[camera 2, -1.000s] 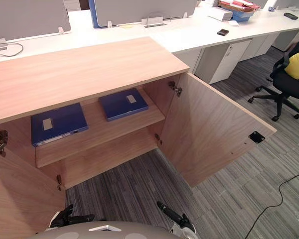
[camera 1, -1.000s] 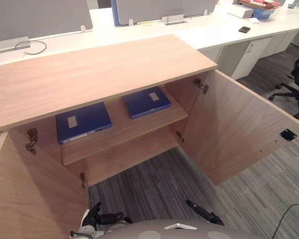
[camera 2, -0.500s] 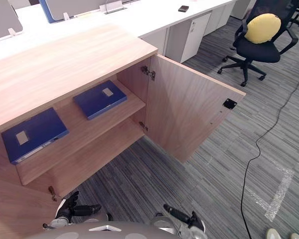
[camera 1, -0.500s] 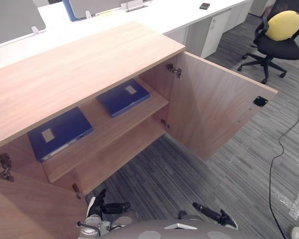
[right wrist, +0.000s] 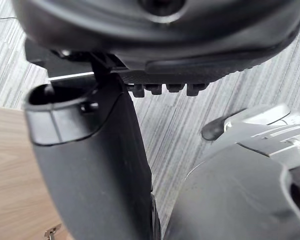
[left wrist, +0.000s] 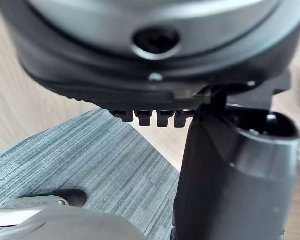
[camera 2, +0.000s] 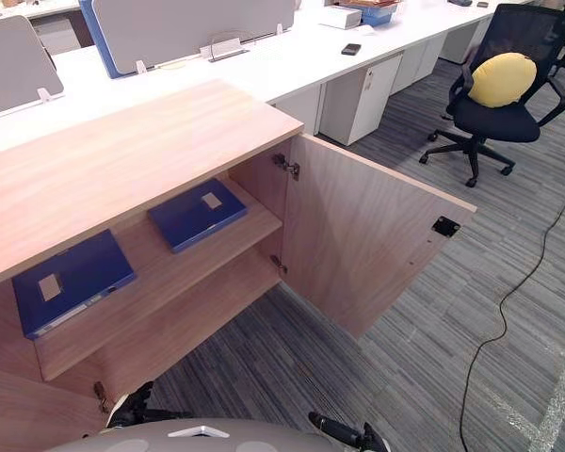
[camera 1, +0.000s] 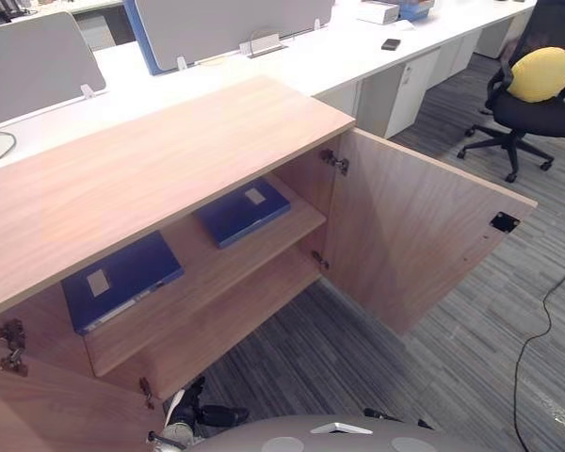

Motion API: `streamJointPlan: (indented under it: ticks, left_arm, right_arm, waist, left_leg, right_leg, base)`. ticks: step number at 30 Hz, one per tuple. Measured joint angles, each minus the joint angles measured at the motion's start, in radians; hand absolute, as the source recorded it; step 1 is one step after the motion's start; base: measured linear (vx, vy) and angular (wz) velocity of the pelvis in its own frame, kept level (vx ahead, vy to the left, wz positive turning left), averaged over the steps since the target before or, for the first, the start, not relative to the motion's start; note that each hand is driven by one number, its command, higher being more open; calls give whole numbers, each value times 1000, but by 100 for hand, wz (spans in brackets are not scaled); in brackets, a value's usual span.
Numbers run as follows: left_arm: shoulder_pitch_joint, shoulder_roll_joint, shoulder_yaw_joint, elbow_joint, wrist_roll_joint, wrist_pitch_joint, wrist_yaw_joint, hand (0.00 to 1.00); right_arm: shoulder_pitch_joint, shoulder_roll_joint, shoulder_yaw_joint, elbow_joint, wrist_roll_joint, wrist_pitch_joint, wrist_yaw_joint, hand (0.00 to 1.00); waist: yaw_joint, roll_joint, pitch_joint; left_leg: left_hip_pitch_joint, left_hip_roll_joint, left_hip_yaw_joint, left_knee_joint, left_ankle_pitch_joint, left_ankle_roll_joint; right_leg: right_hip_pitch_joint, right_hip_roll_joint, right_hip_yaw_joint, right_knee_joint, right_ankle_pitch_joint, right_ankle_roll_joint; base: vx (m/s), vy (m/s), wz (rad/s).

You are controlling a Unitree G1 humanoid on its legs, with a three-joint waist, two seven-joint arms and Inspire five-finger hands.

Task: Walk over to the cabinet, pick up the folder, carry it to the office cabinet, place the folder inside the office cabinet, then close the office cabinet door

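A flat blue folder [camera 1: 122, 280] and a second blue folder [camera 1: 243, 210] are lying apart on the wooden shelf [camera 1: 217, 262] of the open light-wood cabinet [camera 1: 169, 155]. The left robot hand [camera 1: 200, 412] and right robot hand [camera 2: 339, 432] are hanging low over the carpet, fingers relaxed, holding nothing.

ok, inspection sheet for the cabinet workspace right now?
Surface: cabinet top, nothing seen on it.
Job's things: left folder and right folder, both blue, flat on the upper shelf; left door and right door open.
Clutter: small dark item and boxes on the white desk.
Hands: left hand, right hand low, open, holding nothing.
Cables: thin cable on the desk's left end.
Surroundings: grey carpet, office chair with yellow cushion.
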Motion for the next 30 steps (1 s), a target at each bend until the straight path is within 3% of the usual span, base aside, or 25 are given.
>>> streamJointPlan:
  ticks: [12,18,26,30]
  left_arm:
    - [-7,19,-22,14,-3,0,-28,100]
    - [-5,22,-20,17,-30,0,-29,100]
    - [3,27,48,19,-30,5,-37,100]
    - [9,26,82,11,-30,6,-47,100]
  right_arm:
    - [1,7,2,6,-33,10,4,100]
    - [18,10,-4,2,-25,8,8,100]
    - [18,15,-176,-8,-16,24,7,100]
    - [-3,-53,-267,-39,-14,30,3,100]
  waist:
    - [6,-22,-8]
    - [10,-30,-13]
    - [7,-53,-26]
    - [3,-53,-33]
  left_leg:
    - [12,3,-32,-100,87,-14]
    - [-1,3,-21,-99,90,-16]
    - [-3,3,9,-88,69,-12]
    - [-27,-1,19,-58,51,-8]
  right_leg:
    - [-13,-5,-41,1,8,14]
    - [-31,-5,-25,-1,17,19]
    - [-48,-5,7,-1,19,21]
    - [-67,-7,17,8,16,17]
  base:
    - [-84,-20,10]
    - [-11,-18,-7]
    - [40,10,-13]
    - [8,14,-7]
